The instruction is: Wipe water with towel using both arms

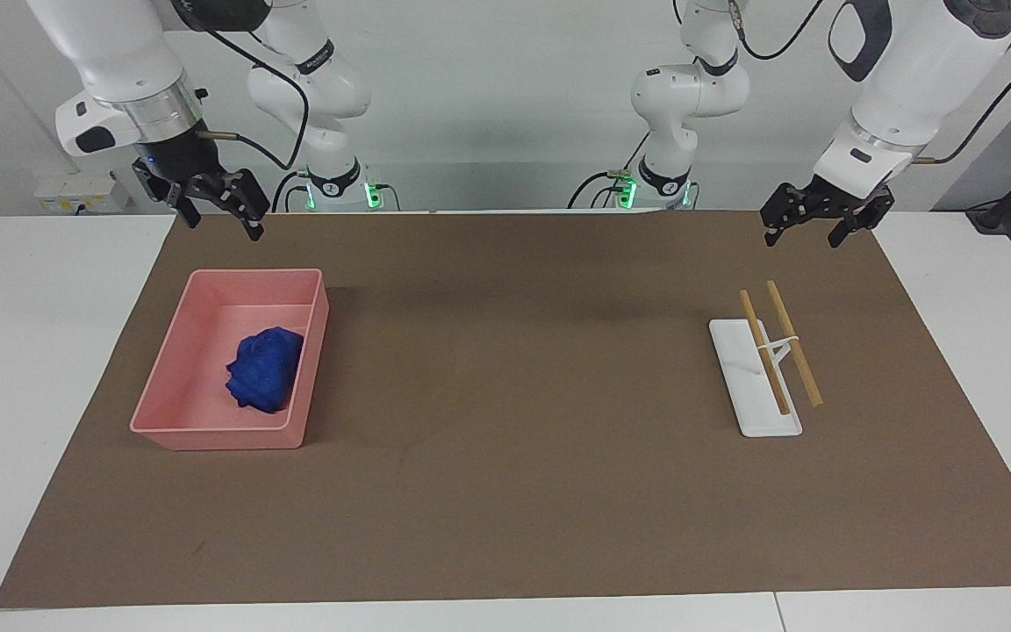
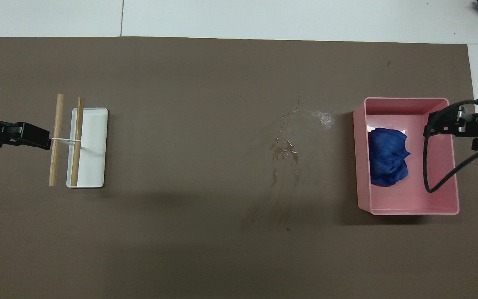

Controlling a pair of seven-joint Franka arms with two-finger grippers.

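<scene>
The deep-blue towel [image 1: 265, 367] lies crumpled in the pink tray [image 1: 163, 421] toward the right arm's end of the table; it also shows in the overhead view [image 2: 387, 162]. A thin water spill [image 2: 285, 150] glistens on the brown mat between the tray [image 2: 409, 207] and the table's middle. My right gripper [image 1: 220, 215] hangs open and empty in the air by the tray's outer rim [image 2: 432, 122]. My left gripper [image 1: 808, 233] hangs open and empty by the rack, at the left arm's end [image 2: 42, 139].
A white rack [image 1: 756, 395] with two wooden rods [image 1: 793, 344] stands toward the left arm's end of the table [image 2: 93, 145]. The brown mat [image 1: 505, 491] covers most of the white table. A black cable [image 2: 428, 166] loops over the tray.
</scene>
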